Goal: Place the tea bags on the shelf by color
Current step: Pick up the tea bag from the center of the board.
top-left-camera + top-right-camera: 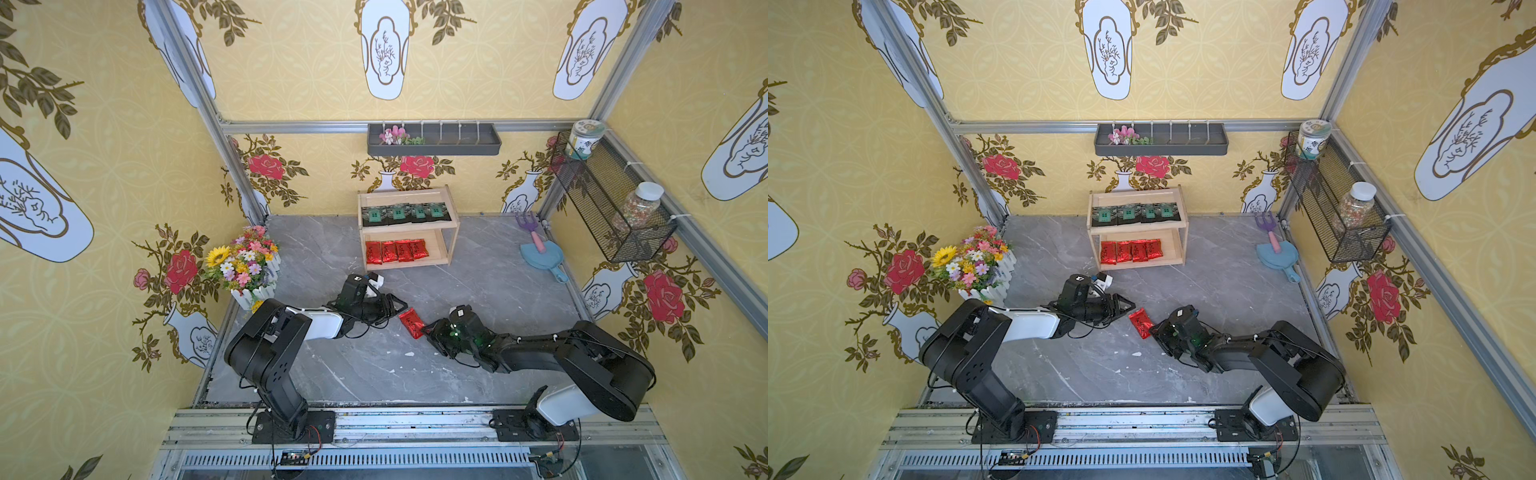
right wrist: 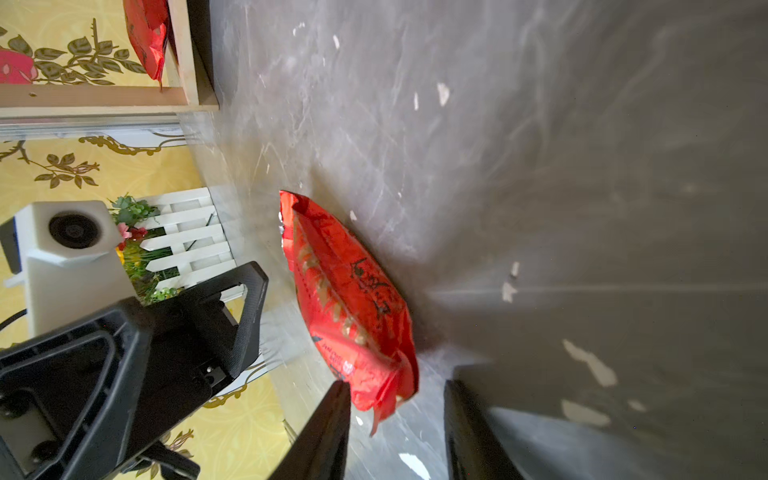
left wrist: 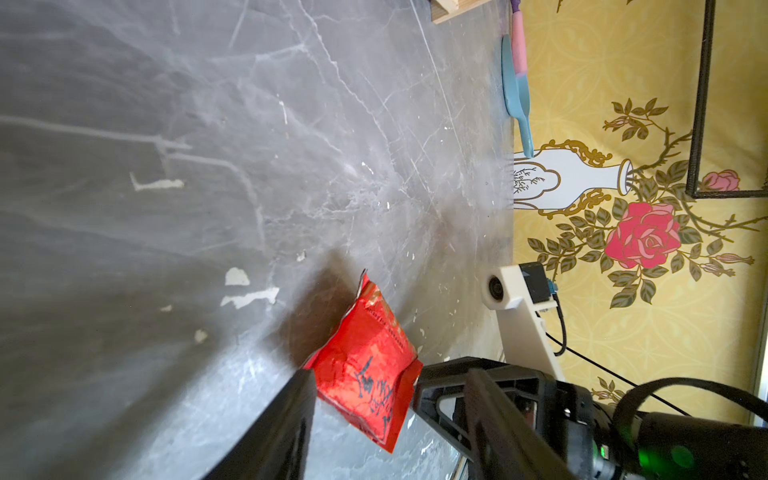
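Four square black sachets (image 1: 405, 214) and four shiny red packets (image 1: 397, 251) fill the wooden shelf (image 1: 405, 194). One crinkled packet (image 1: 411, 323) lies mid-frame, its end inside the spread right hand (image 2: 397, 386); left hand (image 1: 397, 308) spread too.

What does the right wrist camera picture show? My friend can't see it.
A shiny red tea packet rests on the grey marble table, one end between the open fingers of the right gripper. The left gripper, open and empty, hangs beside it, with a corner of the wooden shelf and a white flower fence behind.
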Controlling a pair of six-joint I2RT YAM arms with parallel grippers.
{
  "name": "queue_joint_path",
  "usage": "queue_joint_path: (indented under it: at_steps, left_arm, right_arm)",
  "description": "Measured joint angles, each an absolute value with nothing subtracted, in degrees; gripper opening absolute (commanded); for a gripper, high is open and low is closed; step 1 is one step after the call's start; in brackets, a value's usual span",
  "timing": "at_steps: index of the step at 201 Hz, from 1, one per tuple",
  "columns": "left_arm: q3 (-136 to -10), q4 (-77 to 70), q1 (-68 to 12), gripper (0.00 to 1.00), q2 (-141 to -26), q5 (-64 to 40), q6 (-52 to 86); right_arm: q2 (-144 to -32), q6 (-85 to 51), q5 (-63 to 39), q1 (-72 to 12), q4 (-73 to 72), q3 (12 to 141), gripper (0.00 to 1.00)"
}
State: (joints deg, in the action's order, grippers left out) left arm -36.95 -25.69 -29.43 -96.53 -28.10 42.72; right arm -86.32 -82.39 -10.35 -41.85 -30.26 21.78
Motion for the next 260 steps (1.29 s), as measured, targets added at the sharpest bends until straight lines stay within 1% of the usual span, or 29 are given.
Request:
queue_joint_path:
  at_steps: [20, 48, 64, 112, 137, 170, 205, 260]
  left_arm:
    - [-36.95, -25.71, -29.43, 0.63, -96.55, -28.1, 42.72]
    - [-36.97, -25.93, -29.43, 0.63, -96.92, -28.16, 42.72]
    - [-36.97, -26.06, -29.43, 0.63, -97.21, -28.25, 42.74]
    - [-36.95, -26.11, -29.43, 0.63, -97.14, -28.25, 43.33]
    - [-36.82, -26.13, -29.43, 0.63, -96.44, -28.21, 43.33]
    - [-36.58, -26.06, -29.36, 0.62, -94.98, -27.86, 43.35]
    - [-36.05, -25.54, -28.01, 0.62, -91.31, -26.81, 44.05]
    - [-35.86, -23.44, -26.59, 0.63, -86.54, -25.26, 45.47]
  right_arm:
    - [-87.02, -83.26, -10.68, -41.5, -32.12, 20.93, 0.29]
    - [-87.94, -83.81, -11.07, -41.21, -34.5, 20.64, 0.18]
    - [-89.3, -83.99, -11.53, -41.06, -36.25, 20.49, 0.16]
    - [-94.63, -85.54, -12.69, -40.51, -45.43, 19.22, 0.05]
    - [-96.2, -86.78, -13.21, -40.42, -49.47, 18.48, 0.01]
    - [-95.88, -87.31, -13.23, -40.32, -50.68, 17.85, 0.0]
    - [-92.27, -87.39, -12.93, -39.29, -50.48, 17.43, 0.0]
    - [-89.25, -86.67, -11.77, -34.61, -49.25, 19.59, 0.0]
